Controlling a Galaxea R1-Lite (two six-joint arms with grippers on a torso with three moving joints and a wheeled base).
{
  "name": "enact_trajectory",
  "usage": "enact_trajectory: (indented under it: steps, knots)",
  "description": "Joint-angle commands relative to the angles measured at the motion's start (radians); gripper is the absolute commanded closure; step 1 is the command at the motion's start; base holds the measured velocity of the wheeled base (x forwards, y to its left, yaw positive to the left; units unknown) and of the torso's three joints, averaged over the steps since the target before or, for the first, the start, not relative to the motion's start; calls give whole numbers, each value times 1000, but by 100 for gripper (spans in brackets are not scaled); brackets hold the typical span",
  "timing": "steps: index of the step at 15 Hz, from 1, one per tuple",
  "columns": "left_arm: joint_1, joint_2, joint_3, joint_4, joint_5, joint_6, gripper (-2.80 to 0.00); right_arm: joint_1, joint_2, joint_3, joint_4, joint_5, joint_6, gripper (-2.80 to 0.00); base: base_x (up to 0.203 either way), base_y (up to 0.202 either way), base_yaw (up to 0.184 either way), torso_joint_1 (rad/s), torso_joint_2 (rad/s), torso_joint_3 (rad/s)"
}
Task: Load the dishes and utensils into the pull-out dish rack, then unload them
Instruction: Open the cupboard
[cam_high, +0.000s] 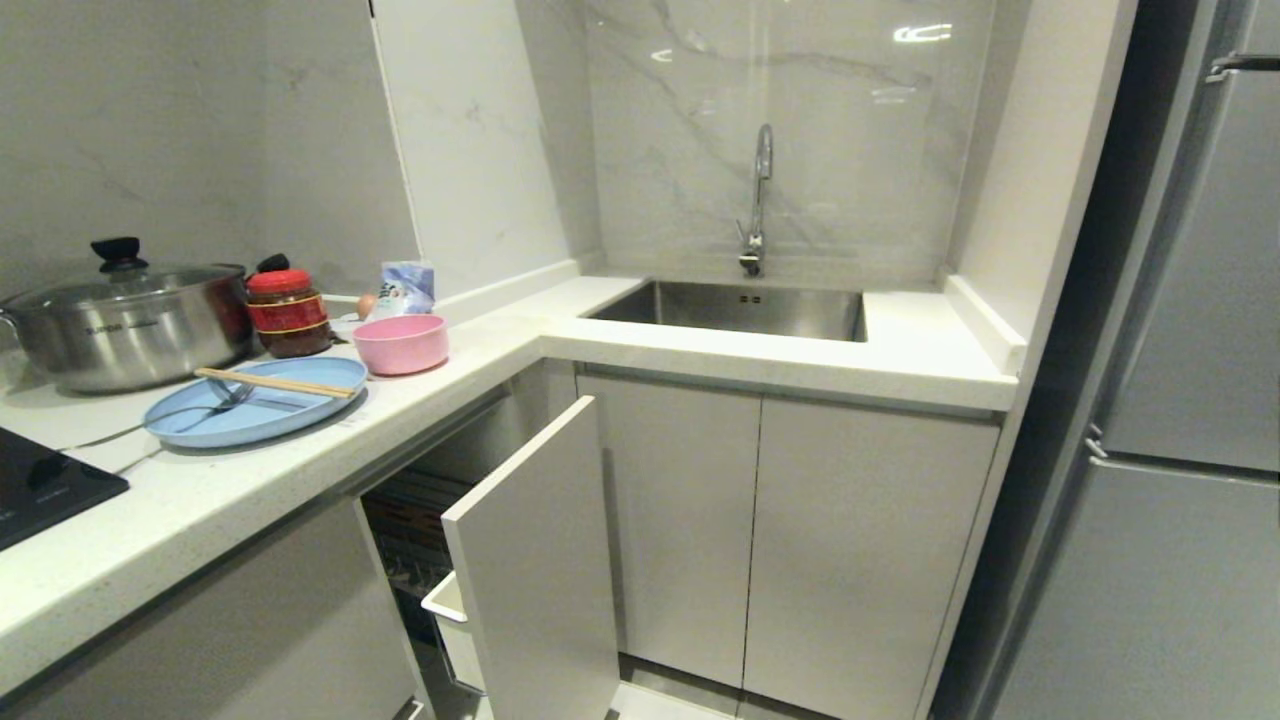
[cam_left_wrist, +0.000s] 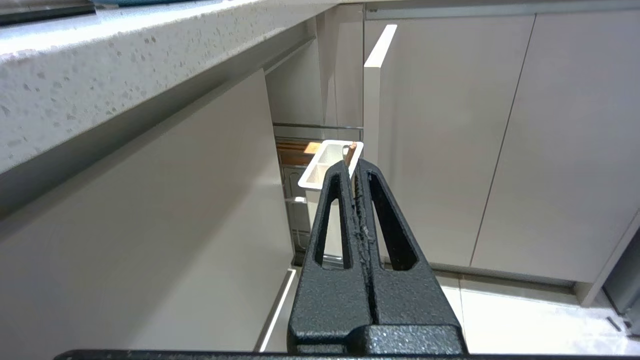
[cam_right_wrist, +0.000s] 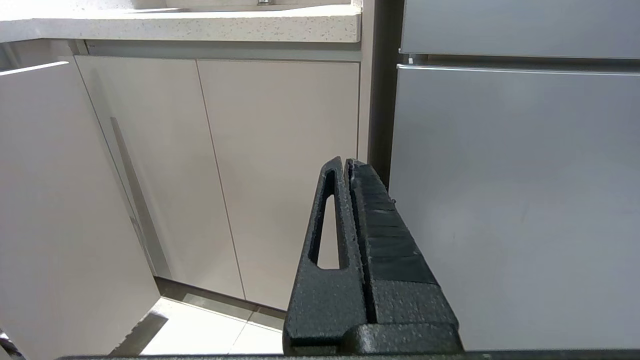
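Marble-look wall (cam_high: 800, 130), white cabinets (cam_high: 780, 540), steel sink (cam_high: 740, 308).

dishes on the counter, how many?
2. Blue plate lies near the counter's front edge, chopsticks and fork on it; pink bowl stands just behind it. None visible in the rack.

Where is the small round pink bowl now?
In the head view, the small round pink bowl stands on the white counter at the left, beside the light-blue oval plate.
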Motion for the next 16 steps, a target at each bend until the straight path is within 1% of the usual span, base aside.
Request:
enact_trajectory:
  steps: [1,4,6,8,10,11,12,14,16]
  knots:
    - [0,1,-1,4,37,-49,0,0,-1,26,-1,0,0,0,0,0,0,0,0,0]
    - [-2,3,0,-3,52,-88,0,0,-1,26,-1,0,0,0,0,0,0,0,0,0]
    - [2,3,-1,0,60,-81,0,0,-1,26,-1,0,0,0,0,0,0,0,0,0]
    - [2,2,-2,0,52,-11,0,0,-1,26,-1,0,0,0,0,0,0,0,0,0]
    - [2,2,-29,-1,51,20,0,0,-1,27,-1,0,0,0,0,0,0,0,0,0]
    - [1,11,-75,9,52,19,0,0,-1,26,-1,0,0,0,0,0,0,0,0,0]
    - [1,31,-162,30,54,18,0,0,-1,26,-1,0,0,0,0,0,0,0,0,0]
    - [1,110,-416,81,71,17,0,0,-1,26,-1,0,0,0,0,0,0,0,0,0]
    - [-12,272,-645,113,124,16,0,0,-1,26,-1,0,0,0,0,0,0,0,0,0]
